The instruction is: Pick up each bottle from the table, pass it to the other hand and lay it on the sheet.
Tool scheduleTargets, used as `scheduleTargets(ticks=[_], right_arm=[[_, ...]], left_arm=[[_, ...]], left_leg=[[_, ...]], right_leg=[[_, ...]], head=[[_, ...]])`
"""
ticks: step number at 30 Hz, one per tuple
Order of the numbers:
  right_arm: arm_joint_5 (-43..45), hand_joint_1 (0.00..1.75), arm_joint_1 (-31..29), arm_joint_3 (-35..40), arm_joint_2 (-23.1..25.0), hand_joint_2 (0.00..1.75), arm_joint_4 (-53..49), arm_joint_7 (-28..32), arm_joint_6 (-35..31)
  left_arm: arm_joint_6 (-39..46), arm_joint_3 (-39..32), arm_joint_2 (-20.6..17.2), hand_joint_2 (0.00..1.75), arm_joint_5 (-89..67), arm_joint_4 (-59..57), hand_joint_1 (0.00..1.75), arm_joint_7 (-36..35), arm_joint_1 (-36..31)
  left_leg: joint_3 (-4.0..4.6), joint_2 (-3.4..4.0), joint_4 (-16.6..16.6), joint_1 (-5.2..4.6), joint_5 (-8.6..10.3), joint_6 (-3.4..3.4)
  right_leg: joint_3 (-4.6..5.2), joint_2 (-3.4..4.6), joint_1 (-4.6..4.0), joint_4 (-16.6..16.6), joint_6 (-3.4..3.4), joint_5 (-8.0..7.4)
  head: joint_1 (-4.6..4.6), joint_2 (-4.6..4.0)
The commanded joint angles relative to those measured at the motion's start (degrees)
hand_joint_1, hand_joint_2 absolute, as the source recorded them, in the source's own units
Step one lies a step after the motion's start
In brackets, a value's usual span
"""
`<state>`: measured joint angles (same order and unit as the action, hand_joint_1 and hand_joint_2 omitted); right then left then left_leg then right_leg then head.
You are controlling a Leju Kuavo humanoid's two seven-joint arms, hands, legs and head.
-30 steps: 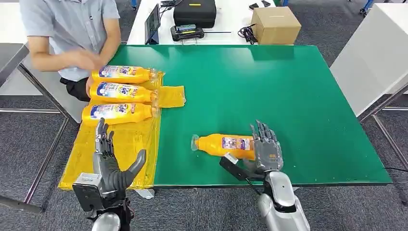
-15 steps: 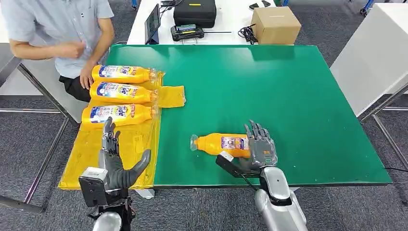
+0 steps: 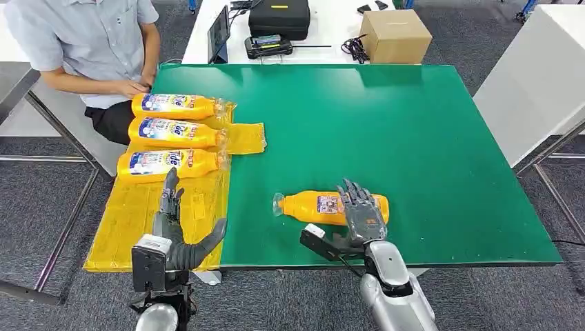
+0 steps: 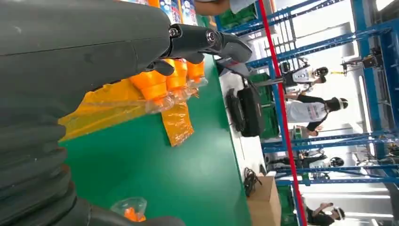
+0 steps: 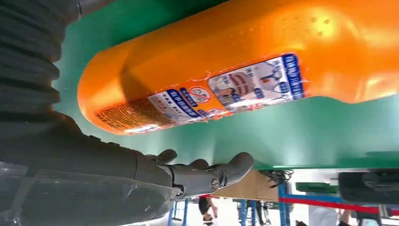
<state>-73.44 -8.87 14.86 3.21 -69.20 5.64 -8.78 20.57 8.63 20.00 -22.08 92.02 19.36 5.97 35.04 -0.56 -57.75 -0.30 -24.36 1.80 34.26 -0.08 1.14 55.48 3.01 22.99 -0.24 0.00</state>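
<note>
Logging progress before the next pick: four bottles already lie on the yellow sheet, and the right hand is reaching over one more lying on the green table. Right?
Not quite: the head view shows three bottles on the yellow sheet, not four. The rest holds: the right hand is over the bottle lying on the green table, fingers spread.

Blue-and-white labels on three orange bottles (image 3: 172, 131) at upper left, lettering too small to read with certainty. Printed label with a crossed-circle sign on the lone bottle (image 5: 244, 70) at centre, text illegible.
</note>
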Motion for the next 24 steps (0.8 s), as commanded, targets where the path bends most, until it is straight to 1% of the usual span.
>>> scheduleTargets(ticks=[1,6,7,8,10,11,13,14,15,18,20,22,24], right_arm=[[-1.05,0.0,-2.94,4.18,-3.26,1.75,1.23,-3.05,1.94],[-3.8,0.0,-6.09,4.58,-3.79,1.75,4.15,-4.79,2.16],[-3.8,0.0,-6.2,4.58,-3.76,1.75,4.12,-4.79,2.16],[-3.8,0.0,-6.2,4.58,-3.76,1.75,4.12,-4.79,2.16],[-3.8,0.0,-6.2,4.58,-3.76,1.75,4.12,-4.79,2.16],[-3.8,0.0,-6.2,4.58,-3.76,1.75,4.12,-4.79,2.16],[-3.84,0.0,-6.09,4.63,-3.73,1.75,4.19,-4.82,2.17],[-4.04,0.0,-6.27,4.52,-3.8,1.75,4.89,-5.6,2.71],[-3.76,0.0,-6.27,4.05,-3.67,1.75,5.33,-6.01,3.08],[-4.3,0.0,-6.72,3.43,-3.89,1.75,7.36,-7.58,3.89],[-4.53,0.0,-7.01,2.86,-3.83,1.75,8.2,-8.05,3.91],[-1.89,0.0,-7.16,1.56,-3.87,1.75,9.19,-7.04,4.97],[-0.23,0.0,-7.38,1.16,-4.67,1.75,11.03,-6.52,6.14]], left_arm=[[-0.9,0.57,-0.03,1.75,-0.88,-1.12,0.0,-1.28,-0.48],[-1.06,0.68,0.0,1.75,-1.69,-1.44,0.0,-1.84,-0.52],[-1.05,0.64,-0.02,1.75,-1.68,-1.45,0.0,-1.85,-0.53],[-1.05,0.64,-0.02,1.75,-1.68,-1.45,0.0,-1.85,-0.53],[-1.05,0.64,-0.02,1.75,-1.68,-1.45,0.0,-1.85,-0.53],[-1.05,0.64,-0.02,1.75,-1.68,-1.45,0.0,-1.85,-0.53],[-1.06,0.59,-0.04,1.75,-1.68,-1.46,0.0,-1.86,-0.53],[-1.13,0.32,0.0,1.75,-1.67,-1.58,0.0,-2.1,-0.57],[-1.39,0.29,0.0,1.75,-1.61,-1.6,0.0,-2.47,-0.53],[-1.57,-0.12,0.0,1.75,-1.33,-1.13,0.0,-3.02,-0.2],[-1.73,-0.41,0.0,1.75,-1.38,-1.07,0.0,-3.56,-0.07],[-2.86,-0.63,0.0,1.75,-0.83,-1.63,0.0,-4.48,-0.25],[-3.32,-0.45,-0.01,1.75,-0.59,-2.42,0.0,-4.74,-0.34]], left_leg=[[-0.22,0.06,-0.01,0.05,-0.11,-0.09],[-0.11,0.1,-0.01,0.03,-0.06,-0.06],[-0.08,0.08,0.02,0.01,-0.03,-0.05],[-0.24,0.16,-0.03,0.06,-0.13,-0.1],[-0.14,0.06,0.02,0.03,-0.05,-0.07],[-0.26,0.08,0.02,0.07,-0.11,-0.11],[-0.16,0.06,0.02,0.04,-0.06,-0.07],[-0.09,0.03,0.04,0.0,-0.02,-0.04],[-0.28,0.09,0.0,0.06,-0.13,-0.1],[-0.14,0.05,0.03,0.02,-0.04,-0.05],[-0.43,0.13,0.01,0.09,-0.17,-0.12],[-0.2,0.08,0.03,0.03,-0.06,-0.07],[-0.21,0.03,0.03,0.04,-0.05,-0.07]], right_leg=[[-0.23,0.03,-0.06,-0.03,-0.12,0.08],[-0.12,0.08,-0.04,-0.02,-0.08,0.02],[-0.08,0.06,-0.01,-0.03,-0.06,0.0],[-0.24,0.12,-0.07,-0.02,-0.13,0.06],[-0.15,0.04,-0.04,-0.05,-0.08,0.01],[-0.28,0.04,-0.08,-0.05,-0.13,0.06],[-0.17,0.03,-0.05,-0.05,-0.09,0.02],[-0.09,0.01,-0.01,-0.03,-0.05,0.0],[-0.28,0.05,-0.07,-0.03,-0.13,0.09],[-0.15,0.03,-0.02,-0.05,-0.06,0.01],[-0.44,0.08,-0.11,-0.08,-0.15,0.1],[-0.21,0.06,-0.03,-0.05,-0.08,0.02],[-0.24,0.0,-0.04,-0.06,-0.09,0.03]], head=[[0.0,0.0],[0.0,0.0],[0.02,0.0],[0.0,0.0],[0.0,0.0],[0.0,0.0],[0.0,0.0],[0.0,0.0],[0.0,0.0],[0.0,0.0],[0.0,0.0],[0.0,0.0],[0.0,0.0]])
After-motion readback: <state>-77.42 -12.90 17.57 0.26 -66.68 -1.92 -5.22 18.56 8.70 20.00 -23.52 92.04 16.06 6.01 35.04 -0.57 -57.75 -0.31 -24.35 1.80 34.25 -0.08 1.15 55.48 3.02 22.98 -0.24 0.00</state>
